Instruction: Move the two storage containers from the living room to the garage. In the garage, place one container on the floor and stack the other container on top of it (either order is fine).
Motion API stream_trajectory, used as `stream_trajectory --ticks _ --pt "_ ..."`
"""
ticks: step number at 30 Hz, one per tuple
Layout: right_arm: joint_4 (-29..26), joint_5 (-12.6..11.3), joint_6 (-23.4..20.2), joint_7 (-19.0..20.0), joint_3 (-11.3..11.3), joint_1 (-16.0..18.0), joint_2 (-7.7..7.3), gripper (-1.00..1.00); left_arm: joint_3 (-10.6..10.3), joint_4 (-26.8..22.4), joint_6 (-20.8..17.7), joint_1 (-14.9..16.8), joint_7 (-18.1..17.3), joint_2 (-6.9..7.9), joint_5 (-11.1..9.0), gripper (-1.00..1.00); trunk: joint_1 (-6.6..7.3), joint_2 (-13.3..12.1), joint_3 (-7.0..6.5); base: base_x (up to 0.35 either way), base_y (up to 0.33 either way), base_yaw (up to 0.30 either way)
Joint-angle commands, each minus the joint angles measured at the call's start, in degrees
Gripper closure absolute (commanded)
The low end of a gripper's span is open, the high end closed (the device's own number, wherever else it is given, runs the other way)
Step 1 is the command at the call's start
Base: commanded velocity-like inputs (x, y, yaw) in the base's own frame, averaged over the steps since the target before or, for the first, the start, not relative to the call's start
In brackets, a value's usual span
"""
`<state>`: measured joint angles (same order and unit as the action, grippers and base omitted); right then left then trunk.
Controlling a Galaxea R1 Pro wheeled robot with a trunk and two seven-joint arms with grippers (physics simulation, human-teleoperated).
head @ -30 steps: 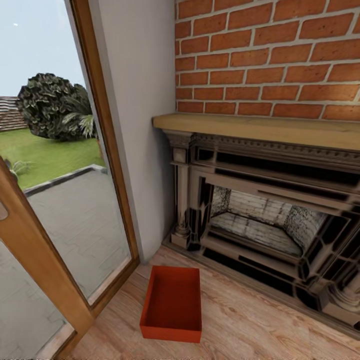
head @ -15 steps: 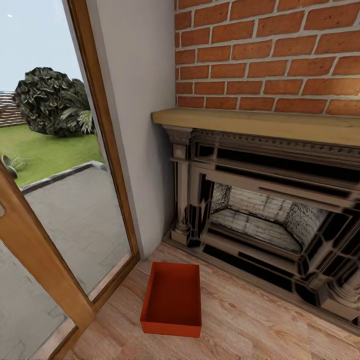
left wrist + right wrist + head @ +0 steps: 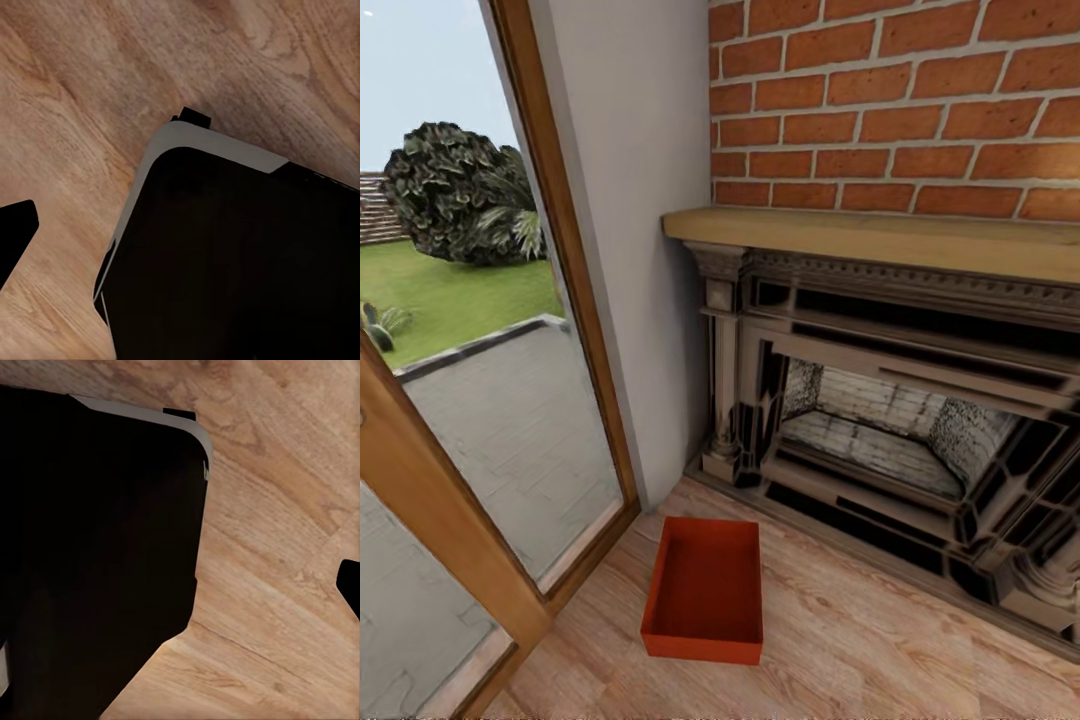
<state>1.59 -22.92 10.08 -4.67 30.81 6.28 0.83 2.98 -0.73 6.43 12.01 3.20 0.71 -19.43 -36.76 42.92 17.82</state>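
An orange-red rectangular thin-walled open bin point(image 3: 705, 590) sits empty on the light wood plank floor point(image 3: 880, 650), at 6 o'clock from the grey wall; whether either arm's fingers are apart cannot be told.

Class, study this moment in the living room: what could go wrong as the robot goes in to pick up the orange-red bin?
1. The storage container lies near the glass door and the fireplace; an arm or the base might bump either.
2. Its walls look thin, so a one-sided grasp may tip it.
3. One bin is in view here; the second may take searching.
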Motion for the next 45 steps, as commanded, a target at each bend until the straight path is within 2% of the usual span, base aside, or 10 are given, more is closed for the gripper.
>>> stream_trajectory --ticks 1,45 --pt "0.17 -0.46 0.29 -0.08 0.48 0.06 0.05 -1.0 0.27 0.03 0.16 0.03 0.05 -0.01 0.0 -1.0 -0.01 0.06 0.16 0.0 0.0 0.0" --pt "0.17 -0.46 0.32 -0.08 0.48 0.05 0.09 -1.0 0.27 0.03 0.16 0.03 0.05 -0.01 0.0 -1.0 -0.01 0.06 4.23 0.0 0.0 0.0"
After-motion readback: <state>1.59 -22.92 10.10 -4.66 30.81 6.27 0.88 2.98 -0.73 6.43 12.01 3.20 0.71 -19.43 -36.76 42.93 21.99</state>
